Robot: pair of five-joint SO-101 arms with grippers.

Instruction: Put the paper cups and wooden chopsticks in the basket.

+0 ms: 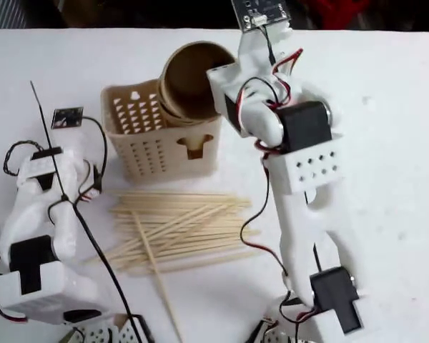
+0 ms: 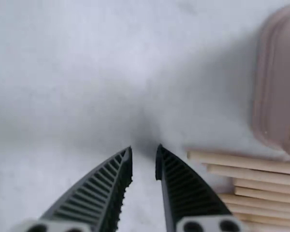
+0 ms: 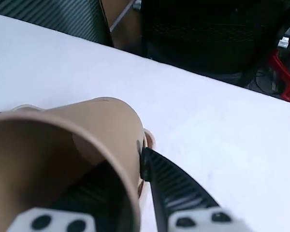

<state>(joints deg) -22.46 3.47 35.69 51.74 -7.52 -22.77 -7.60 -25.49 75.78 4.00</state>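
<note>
Held for release over far cream slotted basket (image 1: 161, 153): tan paper cup (image 1: 193, 75), clamped in right gripper (image 3: 137, 157); left gripper (image 2: 144, 153) barely apart beside pale wooden chopsticks (image 1: 182, 221).

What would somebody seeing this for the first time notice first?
Probably the brown paper cup, tilted at a corner of the perforated basket and pinched by its wall in the right gripper. Next, the loose heap of wooden chopsticks on the white table, on the arms' side of the basket.

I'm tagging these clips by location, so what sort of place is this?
Probably a lab or office workbench: two small robot arms with loose wiring sit on a plain white table, and dark furniture stands beyond its edge.
</note>
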